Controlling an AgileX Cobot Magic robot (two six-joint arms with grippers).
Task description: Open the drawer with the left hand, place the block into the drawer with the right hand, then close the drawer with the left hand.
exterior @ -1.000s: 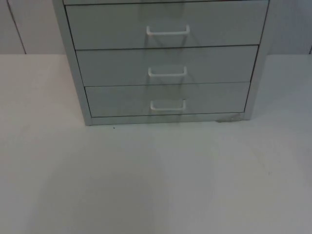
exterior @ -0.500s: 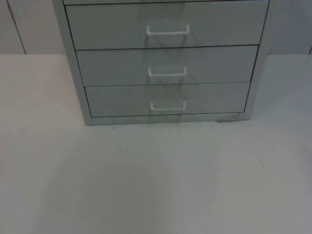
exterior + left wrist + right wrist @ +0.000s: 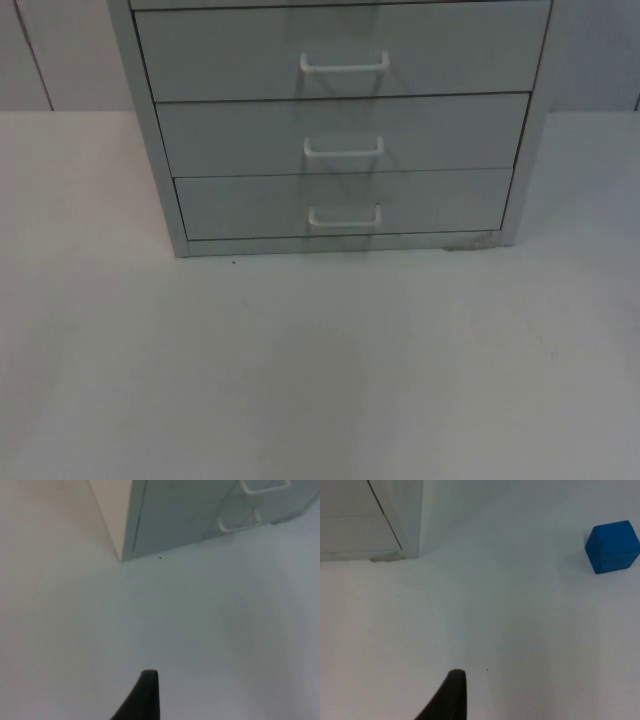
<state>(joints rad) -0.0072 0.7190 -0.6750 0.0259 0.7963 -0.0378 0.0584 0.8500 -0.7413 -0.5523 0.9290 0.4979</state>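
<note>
Drawer unit (image 3: 335,125): pale grey metal cabinet standing at the back of the table, against the partition wall (image 3: 25,55). Three drawer fronts are visible, each flush with the frame and shut, each with a white bar handle at mid-width: upper handle (image 3: 344,64), middle handle (image 3: 343,148), lowest handle (image 3: 344,216). A small scuff marks the cabinet's base at one front corner.

Block (image 3: 612,547): a plain blue cube resting flat on the table, ahead of the right gripper (image 3: 447,697) and well off to one side of it, well apart from the cabinet corner (image 3: 395,525). Nothing touches it.

Left gripper (image 3: 142,697): one black fingertip shows above bare table; the cabinet's near corner (image 3: 131,525) lies ahead, well apart. Whether its fingers are parted or closed cannot be told. The same applies to the right gripper.

Table (image 3: 320,370): white, matt, with a few tiny dark specks. No object lies between either gripper and the cabinet or block.
</note>
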